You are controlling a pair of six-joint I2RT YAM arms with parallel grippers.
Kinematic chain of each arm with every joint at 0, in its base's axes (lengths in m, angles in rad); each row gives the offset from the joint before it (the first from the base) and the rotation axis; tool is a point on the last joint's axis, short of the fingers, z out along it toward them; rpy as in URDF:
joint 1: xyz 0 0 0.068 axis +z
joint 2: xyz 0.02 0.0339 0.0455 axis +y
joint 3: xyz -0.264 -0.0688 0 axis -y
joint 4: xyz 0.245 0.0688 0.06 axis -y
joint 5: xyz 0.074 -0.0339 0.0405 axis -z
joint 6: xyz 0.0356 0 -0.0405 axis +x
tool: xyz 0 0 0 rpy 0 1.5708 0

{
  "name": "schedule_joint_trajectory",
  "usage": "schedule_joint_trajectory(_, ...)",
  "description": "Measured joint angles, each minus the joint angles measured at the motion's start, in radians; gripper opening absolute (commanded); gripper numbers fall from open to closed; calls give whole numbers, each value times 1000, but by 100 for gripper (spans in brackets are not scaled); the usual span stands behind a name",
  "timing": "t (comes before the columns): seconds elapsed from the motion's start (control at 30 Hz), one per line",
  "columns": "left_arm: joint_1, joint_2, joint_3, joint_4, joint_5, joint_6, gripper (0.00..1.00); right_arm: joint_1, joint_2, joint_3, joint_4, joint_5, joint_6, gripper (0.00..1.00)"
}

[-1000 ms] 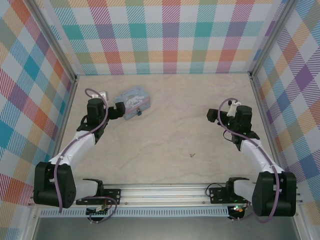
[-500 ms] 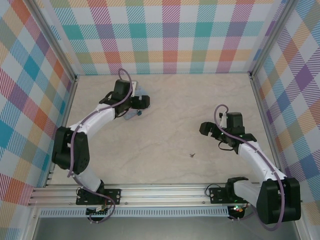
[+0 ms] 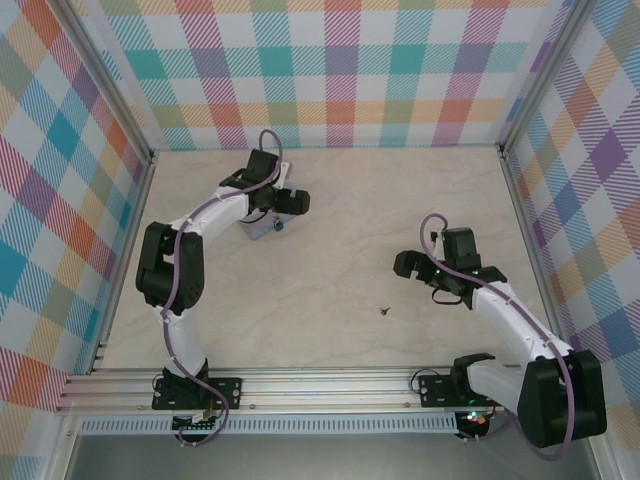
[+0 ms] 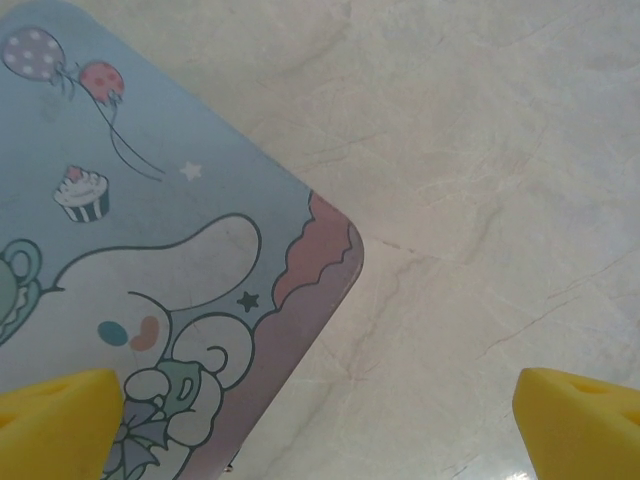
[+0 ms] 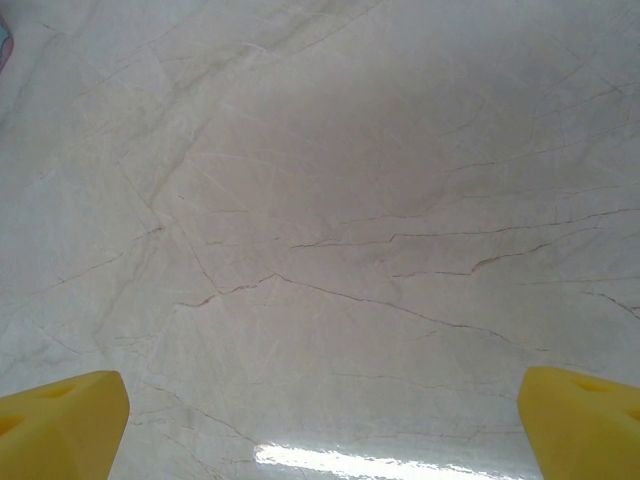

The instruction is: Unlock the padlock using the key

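The left gripper [image 3: 293,204] hangs over the light-blue tin [image 3: 256,229] at the back left of the table [image 3: 330,250] in the top view. The padlock [image 3: 277,226] sits at the middle of the tin's front side. The key [image 3: 384,310] (a dark speck, no more) lies well apart from it, mid-table, near the right gripper [image 3: 404,264].

In the left wrist view the yellow fingertips [image 4: 55,425] are spread wide, one above the tin's cartoon lid, the other above bare marble.

In the right wrist view the fingertips [image 5: 60,425] are likewise spread wide, with bare marble beneath them.
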Motion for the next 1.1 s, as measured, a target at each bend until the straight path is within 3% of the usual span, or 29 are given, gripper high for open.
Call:
schedule_joint_trajectory(0.37, -27, 13, -13, 6, -27, 26, 100, 5, 22, 0, -3, 13, 0, 100)
schedule_joint_trajectory(0.7, -117, -85, -173, 99, -47, 29, 100, 13, 37, 3, -29, 12, -1, 100)
schedule_joint_trajectory(1.1, -255, -240, -393, 209, -3, 14, 100, 97, 51, 18, -148, -36, 17, 78)
